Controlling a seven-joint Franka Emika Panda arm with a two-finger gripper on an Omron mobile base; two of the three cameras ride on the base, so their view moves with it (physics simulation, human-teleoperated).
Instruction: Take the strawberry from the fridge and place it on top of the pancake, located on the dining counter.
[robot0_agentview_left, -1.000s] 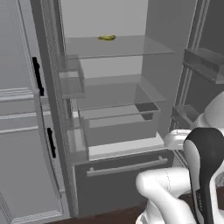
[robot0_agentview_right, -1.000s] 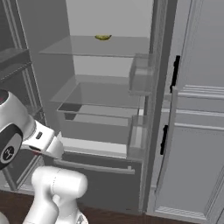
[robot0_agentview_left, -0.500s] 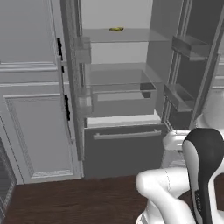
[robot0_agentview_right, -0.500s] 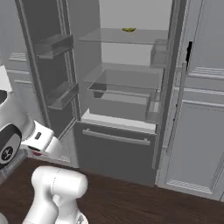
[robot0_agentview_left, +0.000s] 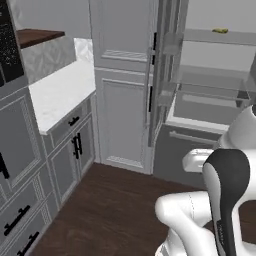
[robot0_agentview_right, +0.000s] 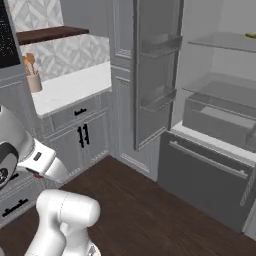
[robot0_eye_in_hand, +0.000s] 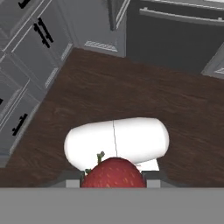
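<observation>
In the left base view, the fridge (robot0_agentview_left: 210, 95) stands open at upper right, a small yellow fruit (robot0_agentview_left: 219, 31) on its top glass shelf; light grey cabinets (robot0_agentview_left: 122, 85) stand beside it.

The right base view shows the open door's bins (robot0_agentview_right: 160, 70) and a utensil holder (robot0_agentview_right: 34, 80) on the wall counter (robot0_agentview_right: 75, 85).

In the hand view, the gripper (robot0_eye_in_hand: 113, 179) is clamped on the strawberry (robot0_eye_in_hand: 113, 174), its fingertips (robot0_eye_in_hand: 72, 183) barely visible, probably pressing both sides, above the dark wood floor (robot0_eye_in_hand: 131, 96).

No readable text, labels, brands, numbers or signs on any surface.
</observation>
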